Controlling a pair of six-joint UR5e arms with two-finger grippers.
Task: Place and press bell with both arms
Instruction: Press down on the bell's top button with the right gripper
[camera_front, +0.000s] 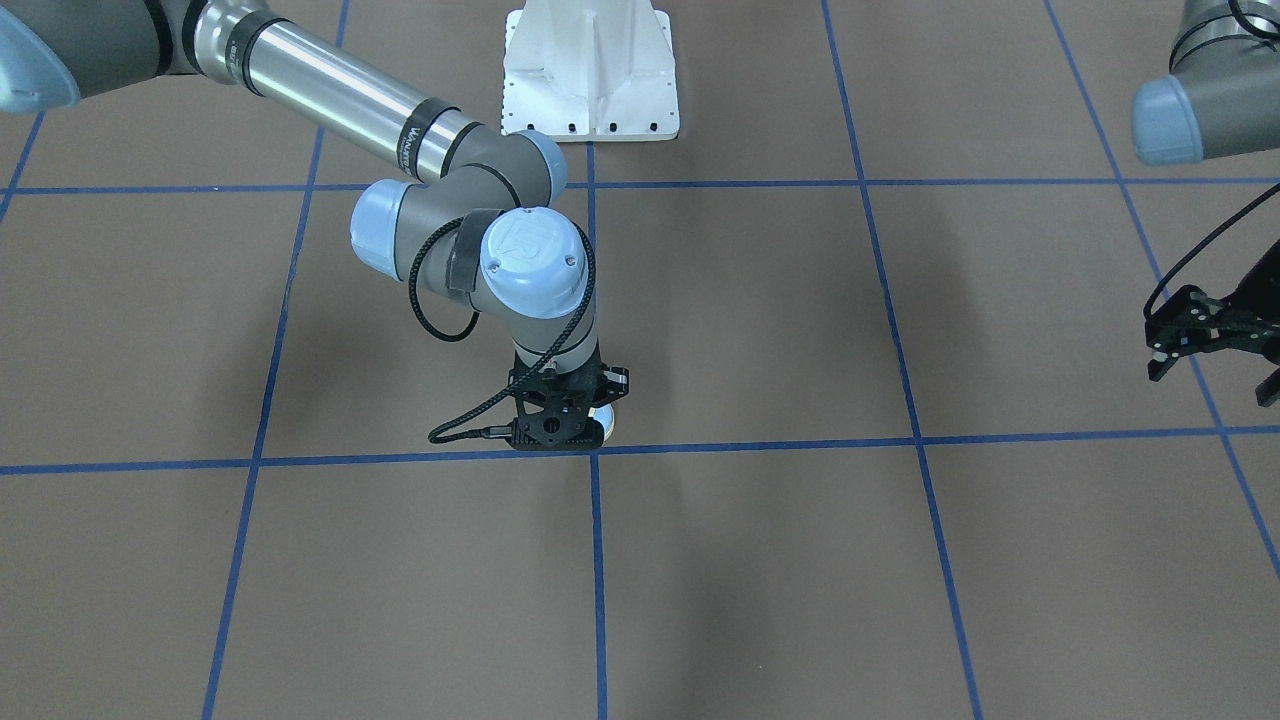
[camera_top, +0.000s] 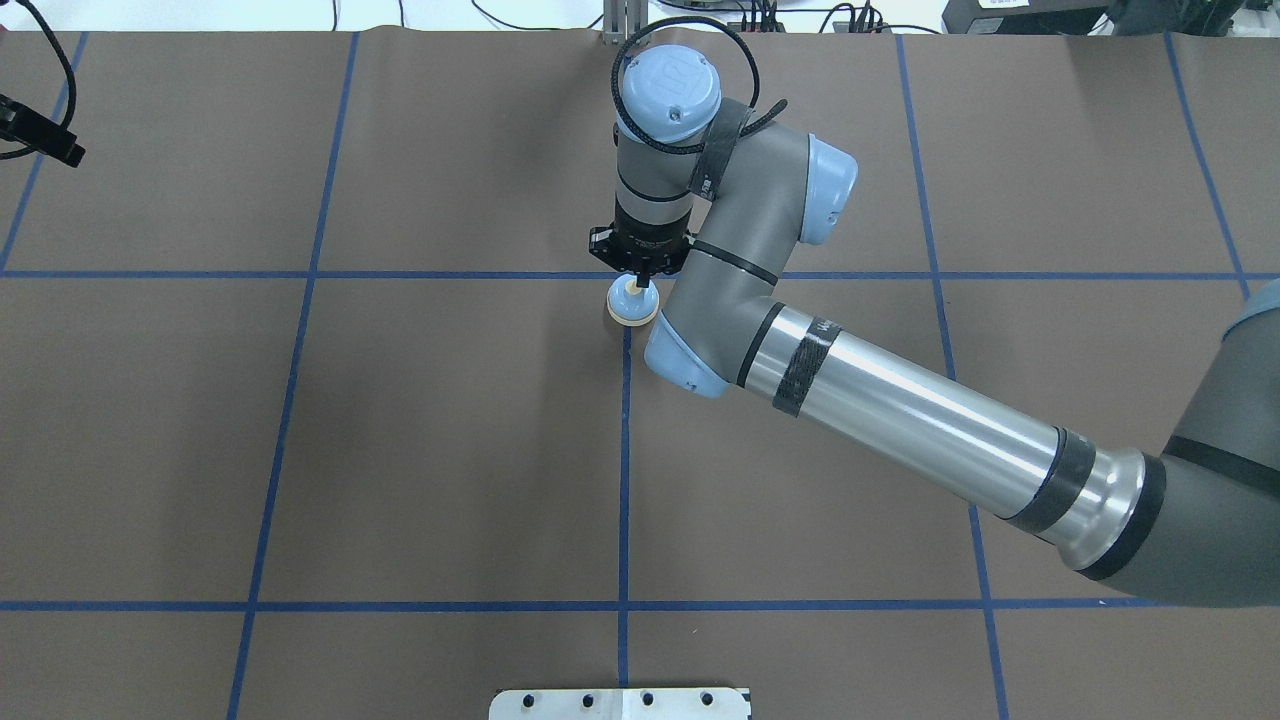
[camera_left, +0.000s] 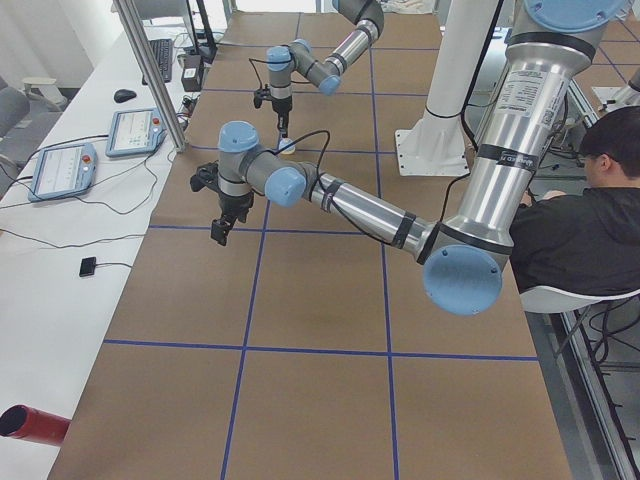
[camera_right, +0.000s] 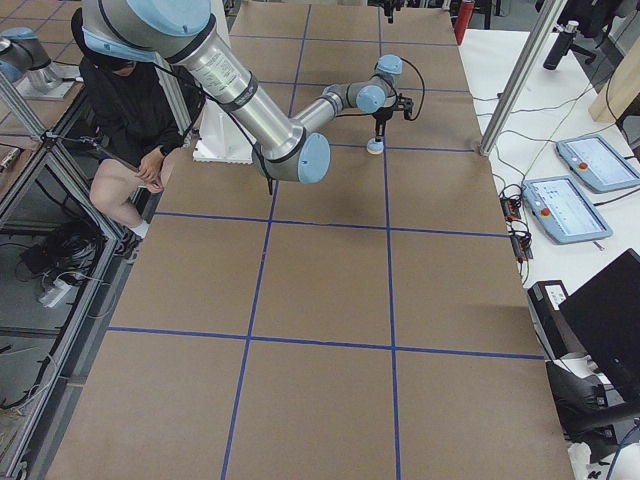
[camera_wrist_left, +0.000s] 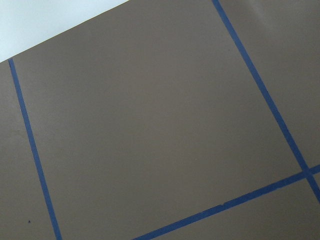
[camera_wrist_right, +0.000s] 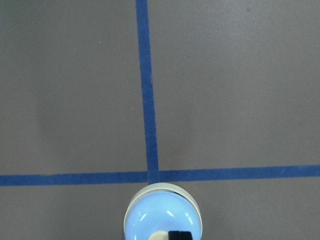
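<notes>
The bell (camera_top: 632, 302), a light-blue dome on a cream ring, rests on the brown table where two blue tape lines cross. It also shows at the bottom of the right wrist view (camera_wrist_right: 162, 215) and half hidden behind the gripper in the front view (camera_front: 606, 422). My right gripper (camera_top: 636, 280) points straight down over it, jaws shut on nothing, their tips at the pale button on top. One black fingertip (camera_wrist_right: 180, 235) sits right beside the button. My left gripper (camera_front: 1213, 378) hangs open and empty far off to the side, above the table. The left wrist view shows only bare table.
The white pedestal base (camera_front: 590, 80) stands at the robot's edge of the table. Blue tape lines (camera_top: 624, 450) divide the brown mat into squares. A seated person (camera_left: 575, 220) and a red tube (camera_left: 30, 425) show in the left side view, off the work area.
</notes>
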